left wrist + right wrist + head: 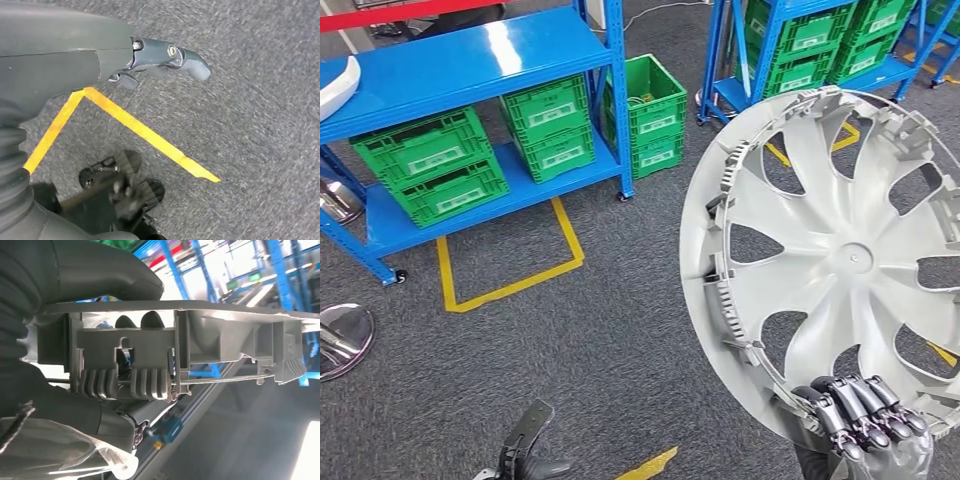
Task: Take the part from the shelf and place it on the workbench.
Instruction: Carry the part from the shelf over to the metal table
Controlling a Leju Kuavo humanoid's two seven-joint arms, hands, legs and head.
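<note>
A large silver wheel cover [833, 255] with curved spokes stands upright in the air at the right of the head view, its back side toward me. My right hand [867, 415] grips its lower rim, dark fingers curled over the edge. In the right wrist view the cover's rim [181, 347] with its ribbed clips runs across the picture, clamped between the thumb [105, 270] and the fingers [139, 320]. My left hand [170, 57] hangs over grey carpet with its fingers extended and nothing in it.
A blue shelf [471, 60] with green crates [433, 165] stands at the back left, another green crate [652, 110] on the floor beside it. More blue racks [803, 50] with crates stand at the back right. Yellow tape [509, 285] marks the grey carpet. A chrome disc [343, 340] lies far left.
</note>
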